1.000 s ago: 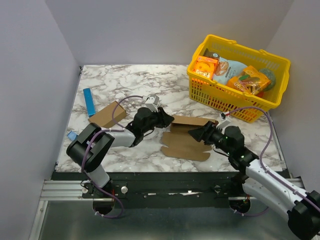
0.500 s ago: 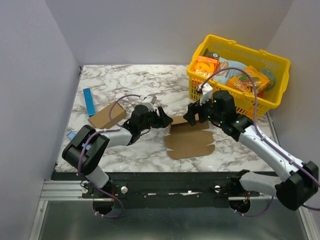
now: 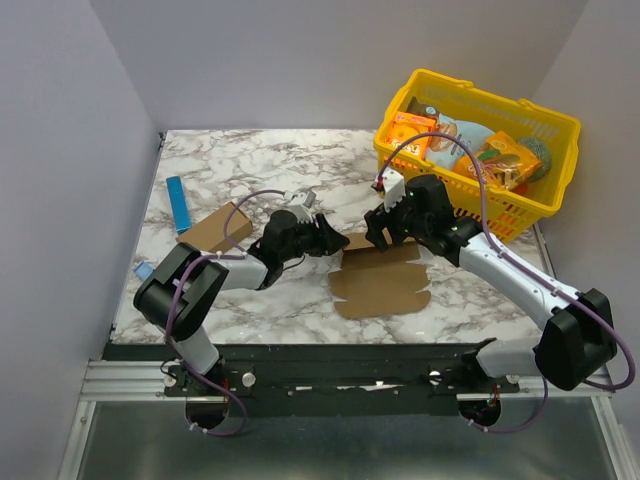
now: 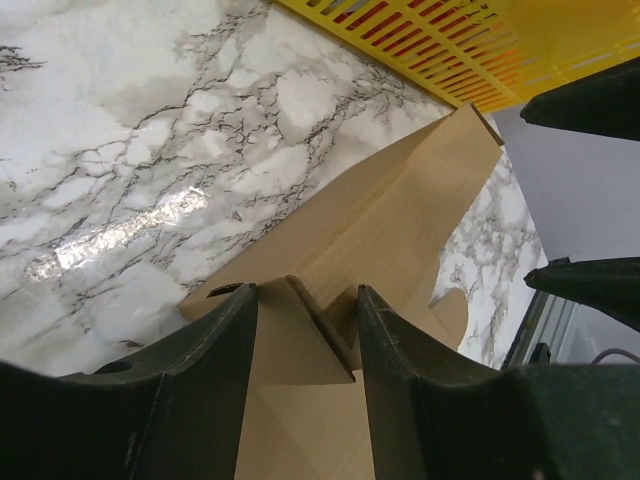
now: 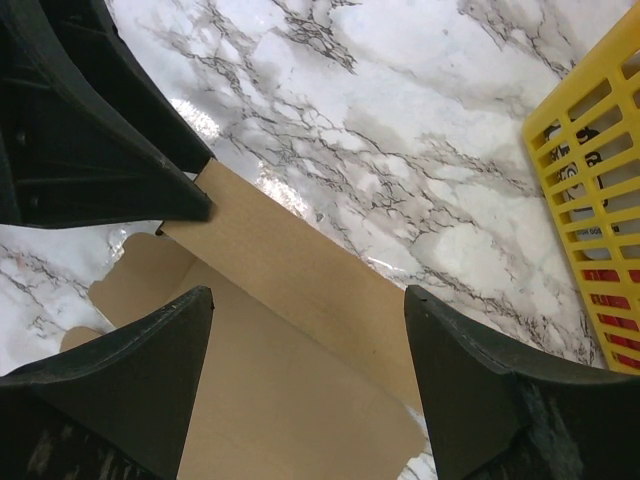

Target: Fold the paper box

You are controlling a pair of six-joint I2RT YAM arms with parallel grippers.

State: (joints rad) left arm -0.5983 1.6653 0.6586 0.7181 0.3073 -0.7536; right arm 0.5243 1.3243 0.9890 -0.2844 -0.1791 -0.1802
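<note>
The paper box (image 3: 385, 282) is a flat brown die-cut sheet on the marble table, also in the left wrist view (image 4: 400, 215) and the right wrist view (image 5: 300, 300). Its far strip stands up a little. My left gripper (image 3: 333, 241) is at the sheet's left end, and its half-open jaws (image 4: 305, 290) are closing on a folded flap of the sheet. My right gripper (image 3: 376, 232) hovers over the sheet's far edge. Its jaws (image 5: 308, 295) are wide open and empty, with the sheet below them. The left gripper's black fingers (image 5: 100, 140) show close by in the right wrist view.
A yellow basket (image 3: 470, 205) with orange snack boxes (image 3: 410, 133) and bags stands at the back right, close behind the right gripper. Another small brown carton (image 3: 213, 230) and a blue stick (image 3: 180, 205) lie at the left. A small blue thing (image 3: 145, 271) sits at the table's left edge.
My right arm has swung from the near right side of the sheet up to its far edge, next to the left gripper. The sheet has shifted and changed outline. The left gripper has barely moved.
</note>
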